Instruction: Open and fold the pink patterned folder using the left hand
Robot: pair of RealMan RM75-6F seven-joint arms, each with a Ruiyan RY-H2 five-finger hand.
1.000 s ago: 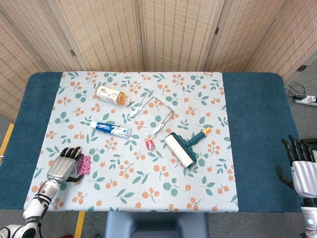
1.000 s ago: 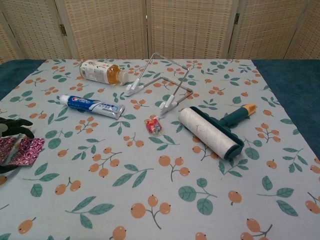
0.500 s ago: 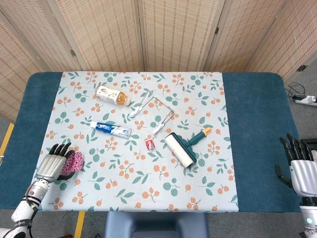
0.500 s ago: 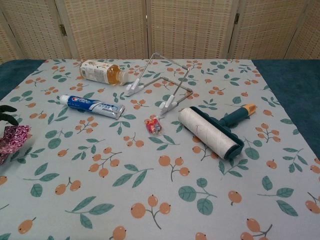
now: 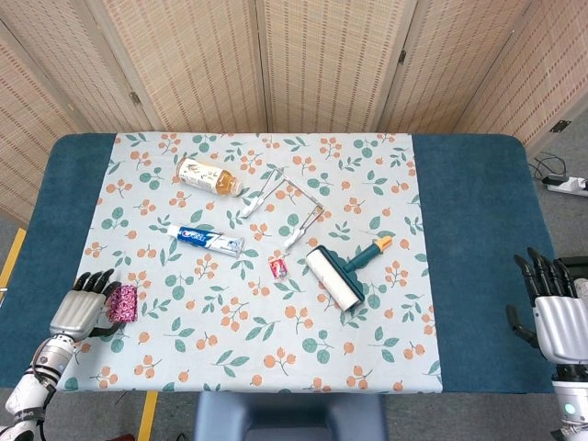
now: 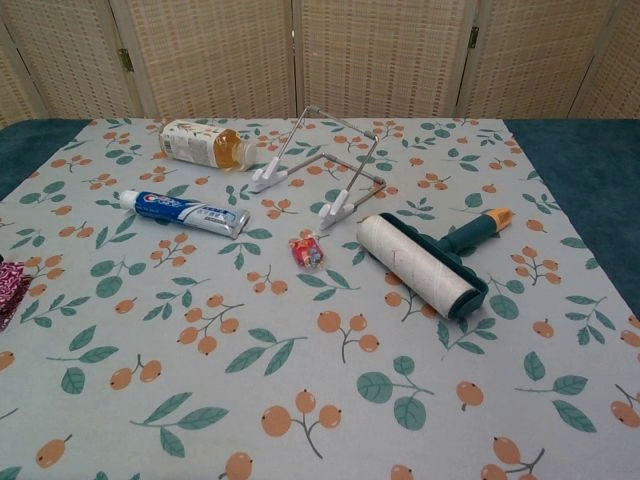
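The pink patterned folder (image 5: 123, 302) is a small folded bundle near the table's front left corner, at the edge of the floral cloth. My left hand (image 5: 77, 310) sits just left of it and grips its left side, fingers pointing away from me. In the chest view only a sliver of the folder (image 6: 8, 287) shows at the left border, and the left hand is out of frame. Beyond the table's right edge my right hand (image 5: 554, 315) hangs with fingers spread and nothing in it.
On the floral cloth (image 5: 386, 349) lie a tea bottle (image 5: 209, 176), a toothpaste tube (image 5: 205, 240), a folding wire stand (image 5: 288, 205), a small red packet (image 5: 279, 266) and a lint roller (image 5: 342, 274). Blue table (image 5: 473, 239) borders the cloth on both sides.
My left hand has moved to the left, carrying the pink folder with it. The right hand has barely moved.
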